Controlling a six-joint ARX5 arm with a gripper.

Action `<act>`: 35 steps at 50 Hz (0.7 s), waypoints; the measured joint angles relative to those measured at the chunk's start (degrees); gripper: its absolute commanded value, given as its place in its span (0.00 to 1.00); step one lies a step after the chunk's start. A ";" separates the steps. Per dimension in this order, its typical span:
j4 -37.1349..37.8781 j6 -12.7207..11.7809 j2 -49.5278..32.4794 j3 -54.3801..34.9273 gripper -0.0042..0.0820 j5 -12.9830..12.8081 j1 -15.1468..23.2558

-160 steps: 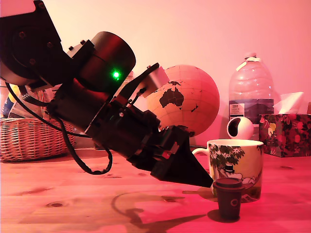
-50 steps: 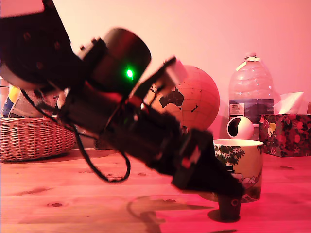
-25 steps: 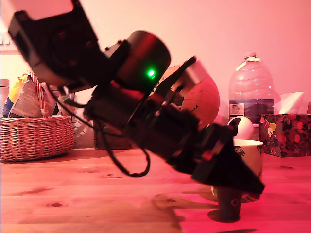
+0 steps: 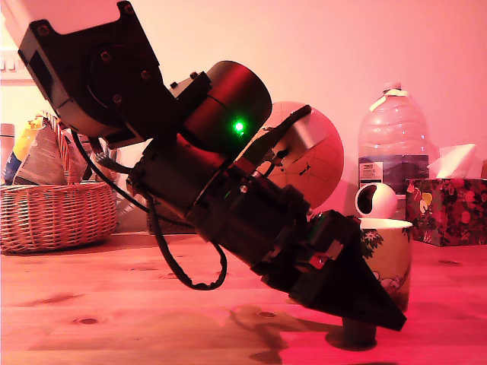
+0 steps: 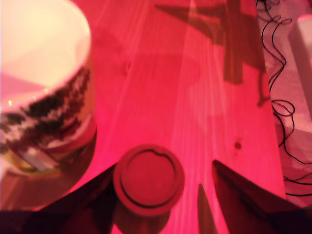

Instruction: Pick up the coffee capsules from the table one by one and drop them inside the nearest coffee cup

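Capsule stands upright on the desk, between the 2 dark fingers of the claw. The wrist view shows its round top with 1 finger touching or nearly touching its side and the other finger clear of it, so the claw is spread apart around the capsule, not clamped.

In the exterior view the claw covers the capsule's top, and only its lower part shows beneath the black fingertips. 3.2 s ago the whole capsule stood in plain sight with the claw short of it; since then the arm has swung toward the exterior view's right and come down over it.

Just behind the capsule stands the cream mug with its leaf print, partly masked by the claw. The mug's near side is blurred in the wrist view.

Further back sit a small white round camera, a globe, a large plastic water bottle, a patterned tissue box and, at the exterior view's left, a wicker basket.
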 measured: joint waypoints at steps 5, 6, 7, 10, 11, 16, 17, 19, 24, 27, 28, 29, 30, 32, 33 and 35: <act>0.02 0.02 0.00 0.46 0.39 -0.94 0.00; 0.02 0.02 0.00 0.50 0.37 -1.05 0.00; 0.02 0.02 0.00 0.50 0.34 -1.11 0.00; 0.02 0.07 0.00 0.50 0.30 -1.18 0.00; 0.02 0.07 0.00 0.50 0.29 -1.18 0.00; 0.02 0.72 0.00 0.50 0.29 -1.25 0.00; 0.02 0.72 0.00 0.50 0.29 -1.25 0.00; 0.02 0.72 0.00 0.50 0.28 -1.25 0.00; 0.02 0.76 0.00 0.50 0.28 -1.25 0.00; 0.02 0.83 0.00 0.50 0.28 -1.25 0.00; 0.02 0.83 0.00 0.50 0.28 -1.25 0.00; 0.02 0.85 0.00 0.50 0.28 -1.25 0.00; 0.02 0.85 0.00 0.50 0.28 -1.25 0.00; 0.00 0.87 0.00 0.50 0.28 -1.25 0.00; -0.02 0.87 0.00 0.50 0.28 -1.25 0.00; -0.11 0.87 -0.02 0.50 0.28 -1.27 0.00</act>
